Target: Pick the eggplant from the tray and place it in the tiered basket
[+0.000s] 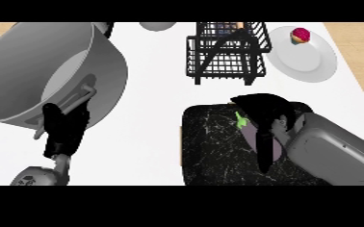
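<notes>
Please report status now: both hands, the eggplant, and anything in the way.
Right hand curled round eggplant, over the tray. Left hand open, resting at left. Tiered basket just beyond the tray; nothing between them.

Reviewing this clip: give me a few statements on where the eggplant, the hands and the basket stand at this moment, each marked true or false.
1. The eggplant lies on the dark tray. True.
2. The right hand is over the eggplant, fingers curled round it. True.
3. The eggplant already sits in the tiered basket. False: it is on the tray.
4. The left hand holds the basket. False: it rests at the view's left by a large grey pot.
5. The white plate right of the basket carries a small pink-topped item. True.
</notes>
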Controlling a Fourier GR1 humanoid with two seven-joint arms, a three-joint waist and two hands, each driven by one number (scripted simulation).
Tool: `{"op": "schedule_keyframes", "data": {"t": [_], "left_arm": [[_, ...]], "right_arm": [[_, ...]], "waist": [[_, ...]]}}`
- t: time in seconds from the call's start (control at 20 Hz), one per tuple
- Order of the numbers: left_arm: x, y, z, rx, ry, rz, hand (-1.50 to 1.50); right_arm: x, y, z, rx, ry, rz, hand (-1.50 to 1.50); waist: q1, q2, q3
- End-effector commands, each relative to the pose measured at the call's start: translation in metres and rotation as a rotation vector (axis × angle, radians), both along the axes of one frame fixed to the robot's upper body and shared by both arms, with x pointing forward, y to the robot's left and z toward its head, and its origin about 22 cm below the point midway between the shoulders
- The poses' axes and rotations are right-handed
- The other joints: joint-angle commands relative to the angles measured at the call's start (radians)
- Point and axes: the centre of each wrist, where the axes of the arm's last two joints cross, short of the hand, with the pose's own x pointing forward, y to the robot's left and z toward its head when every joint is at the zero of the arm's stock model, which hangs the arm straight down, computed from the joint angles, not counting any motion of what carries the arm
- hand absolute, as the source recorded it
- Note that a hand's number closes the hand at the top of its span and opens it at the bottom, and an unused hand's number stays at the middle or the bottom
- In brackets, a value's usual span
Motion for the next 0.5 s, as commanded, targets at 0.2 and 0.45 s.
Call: {"op": "schedule_keyframes", "data": {"t": [0.2, 0.45], "left_arm": [[0.007, -0.036, -0.001, -0.163, -0.016, -0.131, 0.0], [0.014, -0.032, 0.007, -0.159, -0.022, -0.155, 0.0]], "right_arm": [[-0.011, -0.009, -0.019, -0.086, -0.012, -0.077, -1.5], [-0.004, -0.017, -0.025, -0.061, -0.03, -0.106, -1.5]], "waist": [[-0.006, 0.009, -0.015], [0.002, 0.011, -0.014]]}}
